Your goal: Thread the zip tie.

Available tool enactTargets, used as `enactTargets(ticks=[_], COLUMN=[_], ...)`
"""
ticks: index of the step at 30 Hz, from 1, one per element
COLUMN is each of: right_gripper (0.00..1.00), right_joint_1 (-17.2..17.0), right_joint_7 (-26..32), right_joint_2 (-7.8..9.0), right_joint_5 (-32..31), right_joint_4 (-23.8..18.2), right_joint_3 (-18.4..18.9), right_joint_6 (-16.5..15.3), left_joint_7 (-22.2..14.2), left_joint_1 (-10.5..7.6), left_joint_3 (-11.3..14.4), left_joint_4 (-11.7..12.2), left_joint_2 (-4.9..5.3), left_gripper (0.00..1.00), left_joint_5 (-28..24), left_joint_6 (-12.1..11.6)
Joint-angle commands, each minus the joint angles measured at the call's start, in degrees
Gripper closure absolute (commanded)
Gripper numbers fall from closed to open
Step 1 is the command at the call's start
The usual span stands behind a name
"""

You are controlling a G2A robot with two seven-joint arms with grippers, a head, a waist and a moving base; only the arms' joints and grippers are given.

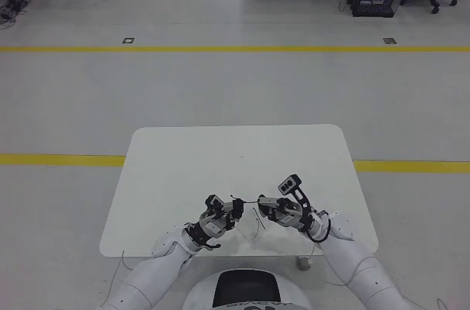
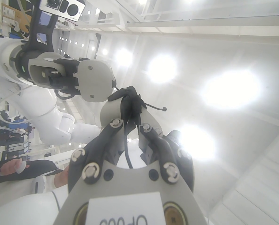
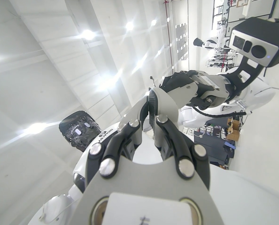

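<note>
A thin black plastic zip tie (image 2: 153, 106), its small square head sticking out, was pinched in the left hand (image 2: 130, 104), fingers clamped on it above the white, round-cornered desk (image 1: 219, 155). The right hand (image 3: 148, 95) met it tip to tip, fingers pressed together; whether they caught the strap, I couldn't tell.

A white table (image 1: 297, 155) stands on grey floor (image 1: 219, 85) (yellow lines (image 1: 219, 49) cross it).
</note>
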Motion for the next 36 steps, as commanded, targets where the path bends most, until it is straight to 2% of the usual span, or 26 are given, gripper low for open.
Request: enactTargets(ticks=[1,36], right_gripper=[1.0,1.0], right_joint_1=[0.0,-0.7], right_joint_7=[0.0,0.5], right_joint_2=[0.01,0.12], right_joint_5=[0.0,0.5], right_joint_4=[0.0,0.4], right_joint_3=[0.1,2.0], right_joint_6=[0.1,-0.1], left_joint_7=[0.0,0.0], left_joint_1=[0.0,0.0], left_joint_3=[0.0,0.0], left_joint_4=[0.0,0.0], left_joint_2=[0.0,0.0], left_gripper=[1.0,1.0], left_joint_5=[0.0,0.0], left_joint_6=[0.0,0.0])
